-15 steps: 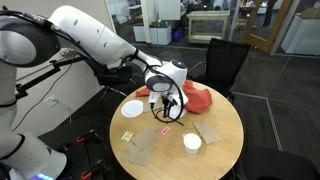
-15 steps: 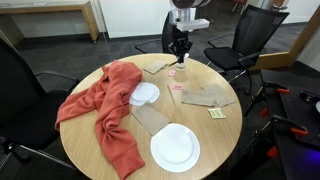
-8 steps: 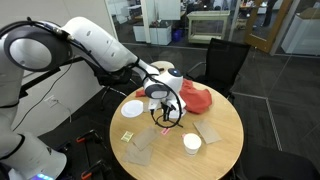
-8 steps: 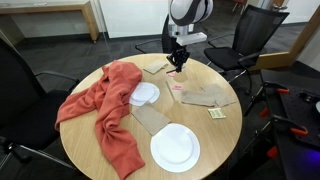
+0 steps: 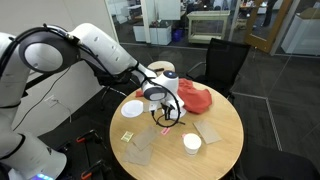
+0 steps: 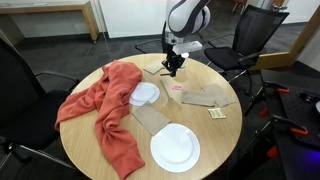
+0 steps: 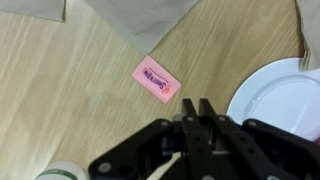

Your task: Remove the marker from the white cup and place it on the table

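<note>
looks like the black gripper [image 5: 165,113] has been dropped lower over the round light-wood table [image 5: 172,155], apart from the small white cup [image 5: 192,143], jaws squeezed together, thin dark marker presumably pinched inside (can't be made out), so only set-down's left

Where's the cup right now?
In an exterior view the cup stands on the table near the edge closest to the camera, right of centre, next to a brown napkin.
</note>
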{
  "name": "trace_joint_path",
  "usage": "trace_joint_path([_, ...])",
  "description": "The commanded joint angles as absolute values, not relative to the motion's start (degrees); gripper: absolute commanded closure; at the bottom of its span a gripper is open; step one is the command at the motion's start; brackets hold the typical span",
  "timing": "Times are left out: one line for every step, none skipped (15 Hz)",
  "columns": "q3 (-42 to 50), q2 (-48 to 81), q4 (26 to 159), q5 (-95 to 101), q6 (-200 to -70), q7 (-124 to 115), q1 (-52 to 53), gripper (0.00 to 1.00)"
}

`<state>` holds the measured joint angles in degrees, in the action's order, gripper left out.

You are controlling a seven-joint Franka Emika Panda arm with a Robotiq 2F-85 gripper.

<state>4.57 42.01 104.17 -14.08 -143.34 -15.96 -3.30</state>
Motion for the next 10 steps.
trace_joint_path([4.5,43.2,103.5,-13.8,-146.1,-17.6,-2.1,0.97])
trace_joint_path([4.4,43.5,103.4,-13.8,-146.5,-17.6,-2.0,0.97])
trace_joint_path([4.5,43.9,103.3,-13.8,-146.9,-17.9,-1.7,0.97])
trace_joint_path([4.5,44.2,103.1,-13.9,-147.1,-18.0,-1.5,0.97])
trace_joint_path([4.5,44.4,103.1,-13.9,-147.1,-18.1,-1.4,0.97])
trace_joint_path([4.6,44.6,103.0,-13.9,-147.2,-18.2,-1.3,0.97])
trace_joint_path([4.6,44.8,102.9,-13.9,-147.2,-18.4,-1.2,0.97])
trace_joint_path([4.7,45.0,102.9,-13.9,-147.3,-18.5,-1.0,0.97])
trace_joint_path([4.8,45.2,102.8,-13.8,-147.3,-18.7,-0.9,0.97])
trace_joint_path([4.9,45.4,102.7,-13.8,-147.3,-19.0,-0.8,0.87])
